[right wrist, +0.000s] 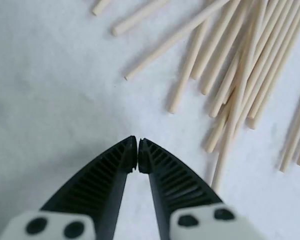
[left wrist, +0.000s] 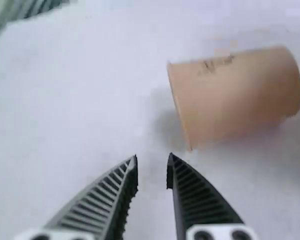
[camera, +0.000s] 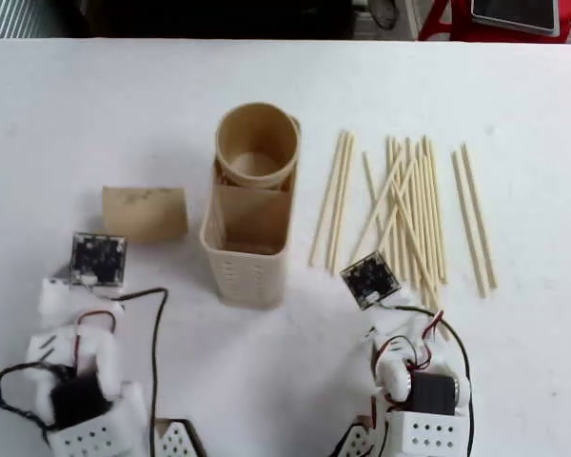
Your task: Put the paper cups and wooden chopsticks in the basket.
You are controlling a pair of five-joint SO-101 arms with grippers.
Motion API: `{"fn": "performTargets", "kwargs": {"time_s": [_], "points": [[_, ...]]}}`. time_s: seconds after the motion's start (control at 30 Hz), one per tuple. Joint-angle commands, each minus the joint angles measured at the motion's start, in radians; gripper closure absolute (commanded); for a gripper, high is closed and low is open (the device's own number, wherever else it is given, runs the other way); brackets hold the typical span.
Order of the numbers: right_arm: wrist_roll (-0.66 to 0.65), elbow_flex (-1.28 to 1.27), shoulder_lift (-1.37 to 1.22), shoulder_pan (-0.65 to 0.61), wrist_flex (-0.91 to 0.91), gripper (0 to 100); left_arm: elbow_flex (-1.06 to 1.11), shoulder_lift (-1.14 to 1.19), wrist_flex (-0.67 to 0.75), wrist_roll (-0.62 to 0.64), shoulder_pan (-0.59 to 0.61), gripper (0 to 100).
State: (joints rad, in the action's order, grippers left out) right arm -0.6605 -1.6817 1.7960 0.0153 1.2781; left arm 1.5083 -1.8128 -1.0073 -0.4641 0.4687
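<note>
A: Progress check, how far along are you?

B: Partway on cups, nothing on sticks. One upright cup (camera: 257, 143) stands in the far end of your basket (camera: 243, 276). A brown shape (camera: 252, 214) lower inside the basket may be another cup, but you can't tell from here. One lying cup (camera: 145, 211) is on its side on the worktop (camera: 95, 114), just beside the basket. The chopsticks (camera: 409, 209) are all out, scattered on the other side of the basket: a pair nearest it, a crossed heap in the middle, two more well apart beyond.

A: Grippers?

B: Your left gripper (left wrist: 151, 165) has its fingers slightly apart and holds nothing. It points at the lying cup (left wrist: 235, 95), near it but not touching. Your right gripper (right wrist: 138, 145) has its tips together on nothing, with the near ends of the chopsticks (right wrist: 230, 75) just ahead.

A: Room to move?

B: Plenty, I judge. There is bare worktop between each gripper and its target, and the far edge is well apart from everything. The tight spots are the basket wall between the two arms and the overlapping heap, where picking one stick will likely nudge its neighbours. The cup can roll, so approach across its side.
</note>
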Motion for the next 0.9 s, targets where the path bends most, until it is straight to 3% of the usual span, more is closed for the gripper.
{"fn": "performTargets", "kwargs": {"time_s": [0.0,0.17,0.27,0.37,0.53,0.87], "points": [[-0.011,-0.008,0.005,-0.001,0.008,98.1,-0.259,0.150,0.009,-0.021,0.008,88],[-0.006,-0.008,0.005,-0.007,0.008,98.1,-0.661,0.776,-0.195,-0.023,-0.058,87],[-0.009,-0.008,0.005,-0.005,0.008,98.1,-0.819,1.133,-0.299,-0.015,-0.174,79],[-0.009,-0.008,0.005,-0.002,0.008,98.1,-0.927,1.379,-0.324,0.035,-0.196,73],[-0.011,-0.008,0.005,-0.001,0.008,98.1,-1.028,1.517,-0.216,0.110,-0.122,72],[-0.011,-0.008,0.005,-0.004,0.008,98.1,-1.036,1.595,-0.087,0.060,-0.053,72]]}}
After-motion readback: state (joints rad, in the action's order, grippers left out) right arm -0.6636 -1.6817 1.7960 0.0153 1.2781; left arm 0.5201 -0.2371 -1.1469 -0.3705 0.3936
